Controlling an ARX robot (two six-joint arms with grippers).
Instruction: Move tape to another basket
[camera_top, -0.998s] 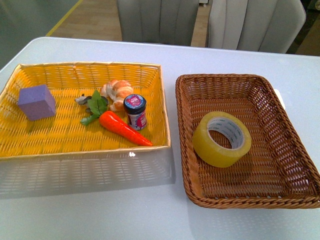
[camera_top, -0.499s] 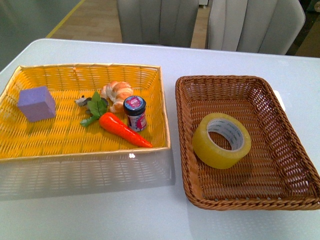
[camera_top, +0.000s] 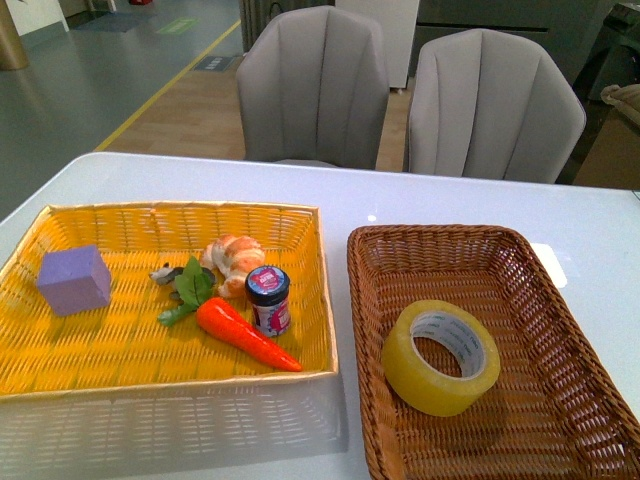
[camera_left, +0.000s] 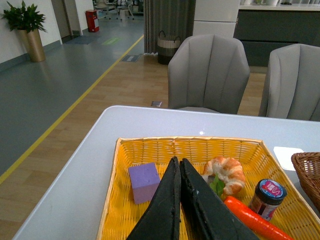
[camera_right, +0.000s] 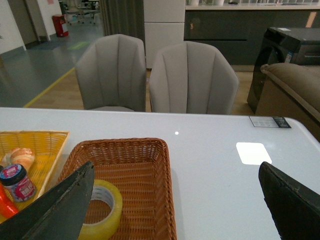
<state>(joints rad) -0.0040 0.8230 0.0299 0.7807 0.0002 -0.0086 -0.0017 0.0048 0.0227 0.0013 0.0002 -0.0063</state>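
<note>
Our left gripper has its two dark fingers pressed together with nothing between them, raised above the yellow basket. Our right gripper is spread wide and holds nothing; one finger shows at each lower corner of its wrist view. The tape lies well below and apart from both grippers, tilted against the left wall of the brown basket, toward that basket's near left part, with its white printed core facing up. In the right wrist view the tape sits just beside the nearer finger, partly hidden by it. The brown basket stands just beside the yellow basket on the white table. In the yellow one we see a purple cube, a croissant, a small jar and a toy carrot with green leaves. Compared with a second ago, our front view now looks higher: both baskets sit lower in the picture, and more of the two grey chairs behind the table has come into view. The objects keep the same arrangement.
</note>
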